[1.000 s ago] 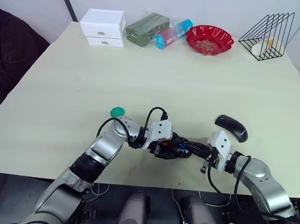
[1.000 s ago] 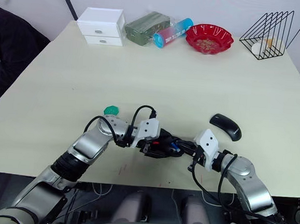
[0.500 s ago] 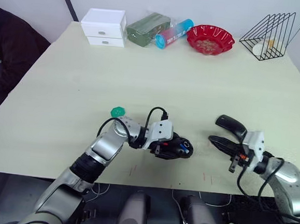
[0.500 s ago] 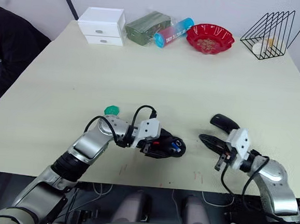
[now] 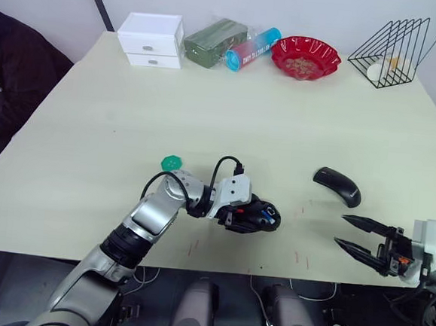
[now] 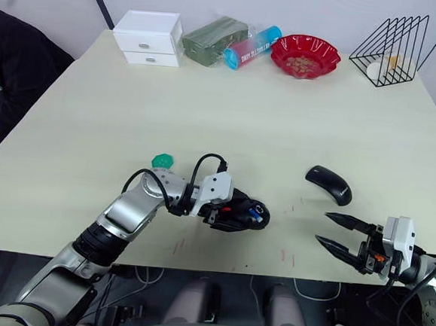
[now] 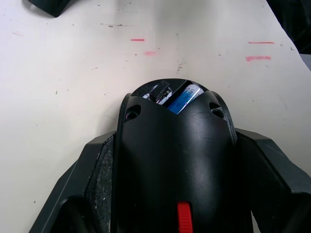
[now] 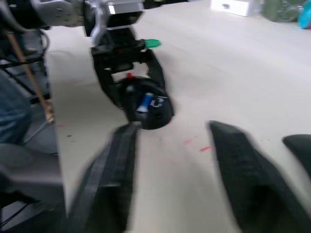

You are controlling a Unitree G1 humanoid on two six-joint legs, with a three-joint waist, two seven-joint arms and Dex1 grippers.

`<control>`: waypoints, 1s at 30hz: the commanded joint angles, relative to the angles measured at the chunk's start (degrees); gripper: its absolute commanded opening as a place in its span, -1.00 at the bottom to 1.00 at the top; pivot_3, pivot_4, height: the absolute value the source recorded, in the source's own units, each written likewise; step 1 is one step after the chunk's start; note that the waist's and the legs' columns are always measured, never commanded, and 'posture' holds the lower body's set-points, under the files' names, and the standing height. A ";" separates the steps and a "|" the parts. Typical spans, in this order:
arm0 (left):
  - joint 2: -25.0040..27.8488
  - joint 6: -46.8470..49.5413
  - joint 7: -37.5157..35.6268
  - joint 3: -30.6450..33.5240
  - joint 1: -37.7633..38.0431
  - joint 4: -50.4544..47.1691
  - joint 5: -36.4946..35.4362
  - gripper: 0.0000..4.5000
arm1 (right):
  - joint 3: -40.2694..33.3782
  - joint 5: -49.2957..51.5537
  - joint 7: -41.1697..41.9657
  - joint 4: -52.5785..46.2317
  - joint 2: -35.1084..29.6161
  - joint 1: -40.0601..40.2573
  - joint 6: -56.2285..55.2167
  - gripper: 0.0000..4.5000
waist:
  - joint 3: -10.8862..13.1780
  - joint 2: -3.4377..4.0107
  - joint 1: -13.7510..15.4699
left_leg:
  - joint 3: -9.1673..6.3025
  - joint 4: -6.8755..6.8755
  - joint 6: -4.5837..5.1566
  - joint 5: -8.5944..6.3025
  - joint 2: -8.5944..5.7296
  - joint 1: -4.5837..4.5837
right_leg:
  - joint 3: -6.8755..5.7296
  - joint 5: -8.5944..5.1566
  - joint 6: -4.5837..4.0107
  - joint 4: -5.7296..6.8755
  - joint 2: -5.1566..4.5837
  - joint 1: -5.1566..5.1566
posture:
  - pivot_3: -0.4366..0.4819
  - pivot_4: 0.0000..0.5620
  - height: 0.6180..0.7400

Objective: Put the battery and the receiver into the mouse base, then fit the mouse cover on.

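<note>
Left claw grips the mouse base (battery seated); right claw, spread wide and empty, must next fetch the mouse cover.

The mouse base is held by the left gripper; the mouse cover is seen beyond the spread-fingered right gripper.

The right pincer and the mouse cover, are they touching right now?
Apart. In the left eye view, the open right pincer hangs nearer the table edge than the mouse cover, with bare table between them.
</note>
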 commanded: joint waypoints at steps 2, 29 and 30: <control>0.48 0.93 -0.41 -0.14 0.61 -1.36 -0.57 1.00 | -3.89 2.25 3.04 0.13 -0.86 1.37 -1.20 0.98 | 0.03 0.02 0.18 | 0.00 0.00 0.00 0.00 0.00 -0.01 | 0.00 0.00 0.00 0.00 0.00 0.00 | -0.05 -0.47 1.00; 10.81 -6.36 -12.93 22.71 7.34 -6.81 -22.31 1.00 | -7.19 -0.15 -6.09 4.97 -1.99 -4.55 5.16 0.98 | 0.15 0.16 -0.18 | 0.06 0.00 -0.01 0.00 0.02 0.01 | 0.03 0.00 0.00 0.02 -0.02 -0.04 | -0.05 -0.47 1.00; 11.73 -6.41 -13.74 23.98 8.46 -7.14 -23.39 1.00 | -7.27 -0.53 -7.24 5.60 -2.19 -5.60 5.90 0.98 | 0.16 0.16 -0.14 | 0.06 0.00 -0.01 0.00 0.02 0.00 | 0.03 0.00 -0.01 0.02 -0.02 -0.04 | -0.05 -0.47 1.00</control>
